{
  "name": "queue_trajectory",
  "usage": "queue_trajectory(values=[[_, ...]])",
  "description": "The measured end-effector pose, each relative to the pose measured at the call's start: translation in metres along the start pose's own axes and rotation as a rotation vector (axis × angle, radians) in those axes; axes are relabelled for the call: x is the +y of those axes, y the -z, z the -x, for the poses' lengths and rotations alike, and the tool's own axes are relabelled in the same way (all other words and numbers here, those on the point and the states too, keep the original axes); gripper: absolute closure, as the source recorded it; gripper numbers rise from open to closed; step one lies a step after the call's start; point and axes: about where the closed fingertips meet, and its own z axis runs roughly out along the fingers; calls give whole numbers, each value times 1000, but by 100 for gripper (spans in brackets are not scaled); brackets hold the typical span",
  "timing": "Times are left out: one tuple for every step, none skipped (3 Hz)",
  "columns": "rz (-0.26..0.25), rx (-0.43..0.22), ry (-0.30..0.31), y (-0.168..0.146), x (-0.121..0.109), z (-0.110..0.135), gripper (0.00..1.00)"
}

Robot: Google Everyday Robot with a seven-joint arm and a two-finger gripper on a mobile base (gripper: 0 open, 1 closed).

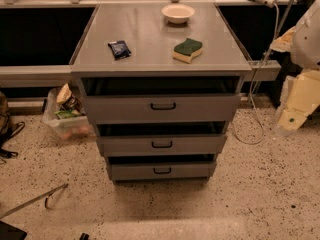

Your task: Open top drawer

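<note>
Camera view. The tool (289,118) is hanging low at the right edge, and I cannot tell its state.

Judging risks: coming in sideways, it is risking a snag on the white cable (252,119). The small loop handle (163,106) is inviting a slip, or a grab at the middle drawer (200,145) instead.

The top drawer (200,109) is sitting just under the worktop (150,44), well left of the tool.

No readable text, brand, number or sign anywhere.
Dark blue packet (119,49) on cabinet top (150,29), 11 o'clock of frame centre: print not legible.
Bags (67,99) in clear bin (65,126), 9 o'clock: markings not legible.
Gripper (292,116), pale, 3 o'clock near frame edge: no marking readable.
</note>
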Motion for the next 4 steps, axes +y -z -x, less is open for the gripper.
queue_trajectory(values=[[0, 0, 0, 0, 0, 0, 0], [-18, -22, 17, -10, -3, 6, 0], [-37, -68, 60, -49, -10, 17, 0], [-68, -122, 69, -98, -27, 28, 0]])
